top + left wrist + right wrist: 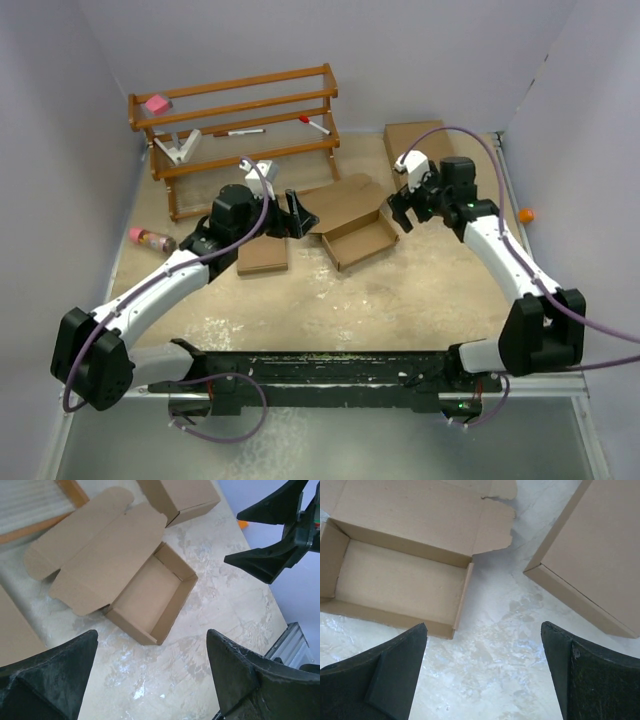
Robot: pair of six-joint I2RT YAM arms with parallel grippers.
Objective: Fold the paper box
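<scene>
Wooden rack [235, 125] at back, pink bottle [150, 238] left, closed brown box [415, 138] right

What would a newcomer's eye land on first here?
The half-folded paper box sits mid-table, its tray walls up and its lid flap lying open flat behind. The left pincer and the right pincer hang open on either side of it, holding nothing. A wooden rack stands at the back left, and a closed brown box lies at the back right.
</scene>
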